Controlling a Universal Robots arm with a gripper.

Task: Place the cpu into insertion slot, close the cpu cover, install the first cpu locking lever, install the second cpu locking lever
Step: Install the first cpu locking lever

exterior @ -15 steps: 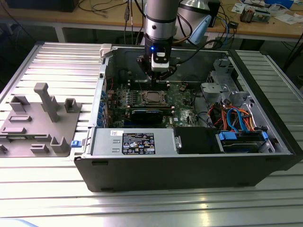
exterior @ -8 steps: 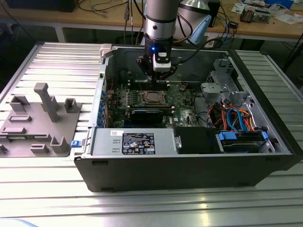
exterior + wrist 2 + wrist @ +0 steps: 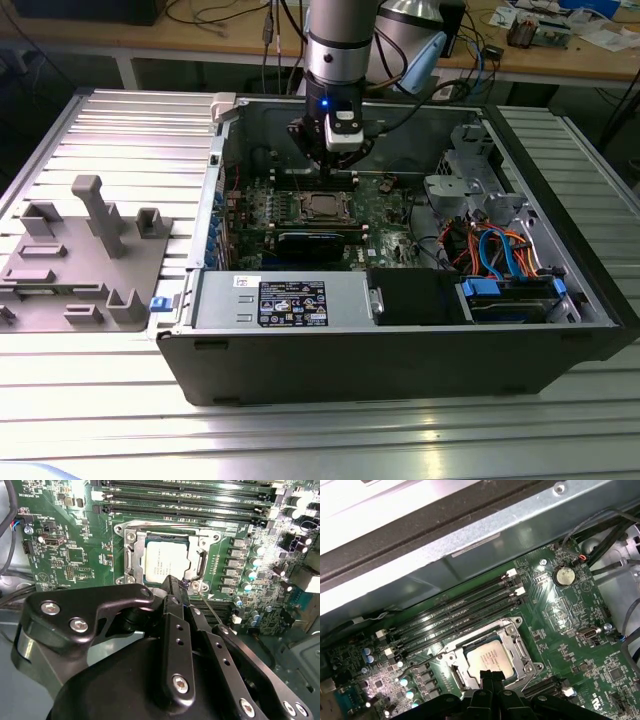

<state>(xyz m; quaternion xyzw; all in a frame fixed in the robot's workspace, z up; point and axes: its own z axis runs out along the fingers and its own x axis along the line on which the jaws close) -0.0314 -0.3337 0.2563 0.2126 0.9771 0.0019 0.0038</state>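
The cpu [image 3: 164, 565] lies flat in the insertion slot [image 3: 131, 562], its silvery top facing up; it also shows in the first wrist view [image 3: 491, 656] and in the exterior view [image 3: 322, 207]. The cpu cover [image 3: 199, 547] lies down around it as a silvery frame [image 3: 520, 647]. My gripper [image 3: 174, 583] hovers at one edge of the socket with its black fingers pressed together, shut, and nothing shows between them [image 3: 491, 674]. A thin metal locking lever [image 3: 211, 609] sticks up and away from a corner of the socket. The arm reaches down into the open computer case [image 3: 335, 160].
Long black memory slots [image 3: 455, 611] run beside the socket [image 3: 190, 500]. A coin battery [image 3: 565, 576] sits farther off on the green board. The case wall [image 3: 400, 360], power supply [image 3: 290, 300] and drive cage with coloured cables [image 3: 500, 250] enclose the board. A grey fixture tray [image 3: 85, 260] lies at the exterior view's left.
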